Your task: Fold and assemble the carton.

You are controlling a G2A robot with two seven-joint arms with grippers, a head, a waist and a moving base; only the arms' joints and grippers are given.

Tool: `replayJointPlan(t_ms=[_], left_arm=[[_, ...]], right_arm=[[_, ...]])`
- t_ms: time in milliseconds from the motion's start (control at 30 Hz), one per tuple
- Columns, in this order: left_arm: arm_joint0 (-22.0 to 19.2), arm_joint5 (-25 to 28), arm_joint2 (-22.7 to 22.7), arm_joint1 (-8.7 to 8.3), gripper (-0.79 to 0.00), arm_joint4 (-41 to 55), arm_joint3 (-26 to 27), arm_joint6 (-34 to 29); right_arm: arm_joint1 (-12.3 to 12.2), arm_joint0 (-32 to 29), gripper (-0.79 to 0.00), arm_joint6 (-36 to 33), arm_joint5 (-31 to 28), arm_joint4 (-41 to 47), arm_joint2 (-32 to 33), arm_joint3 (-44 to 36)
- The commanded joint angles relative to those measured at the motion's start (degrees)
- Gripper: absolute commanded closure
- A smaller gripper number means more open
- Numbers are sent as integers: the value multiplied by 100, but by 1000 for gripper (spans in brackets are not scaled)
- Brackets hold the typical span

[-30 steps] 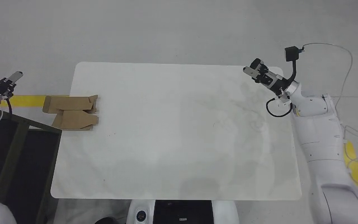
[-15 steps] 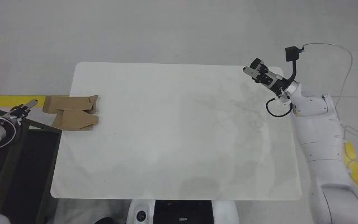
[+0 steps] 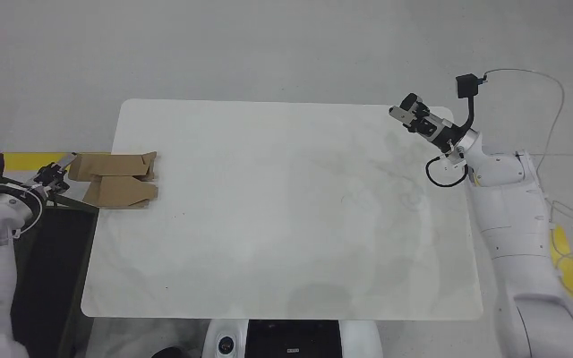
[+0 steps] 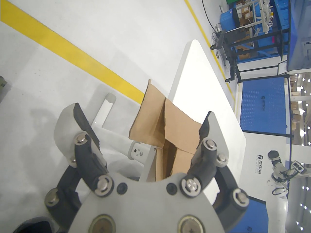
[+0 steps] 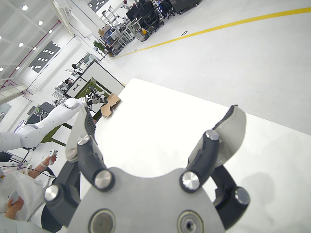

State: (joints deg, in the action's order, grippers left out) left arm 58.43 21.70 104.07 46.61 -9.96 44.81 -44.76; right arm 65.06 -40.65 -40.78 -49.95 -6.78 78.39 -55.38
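— What takes up the most room?

— The white table (image 3: 286, 224), with rounded corners. A wide stretch of plain white top lies between the carton and the right arm.

— And off its left edge?

— A dark metal frame (image 3: 27, 210) stands on the floor close beside that edge. A yellow floor line (image 3: 22, 161) runs up toward the same side.

— Where is the carton?

— The carton (image 3: 114, 179) lies flat and brown on the table's left edge, toward the far corner. Its left part juts out past the edge, over the floor. In the left wrist view its flaps (image 4: 155, 120) point out ahead between the fingers.

— The grippers?

— The left gripper (image 3: 58, 172) sits off the table, just beside the carton's overhanging end and above the frame. Its fingers (image 4: 82, 120) are spread apart, with nothing clamped; I cannot tell whether they touch the cardboard. The right gripper (image 3: 405, 109) hangs over the far edge near the right corner, well apart from the carton, its fingers (image 5: 232, 120) also spread, with white tabletop under them.
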Motion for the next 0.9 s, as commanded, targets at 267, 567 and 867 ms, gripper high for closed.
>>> replayJointPlan(t_ms=[267,567,867], left_arm=[[-261,192,-311,86,0,426,-339,-43],[-419,442,-329,42,0,639,-435,-375],[-517,589,-207,11,0,1278,-250,-605]], right_arm=[[0,0,-785,0,0,0,0,0],[0,0,-785,0,0,0,0,0],[0,0,-785,0,0,0,0,0]])
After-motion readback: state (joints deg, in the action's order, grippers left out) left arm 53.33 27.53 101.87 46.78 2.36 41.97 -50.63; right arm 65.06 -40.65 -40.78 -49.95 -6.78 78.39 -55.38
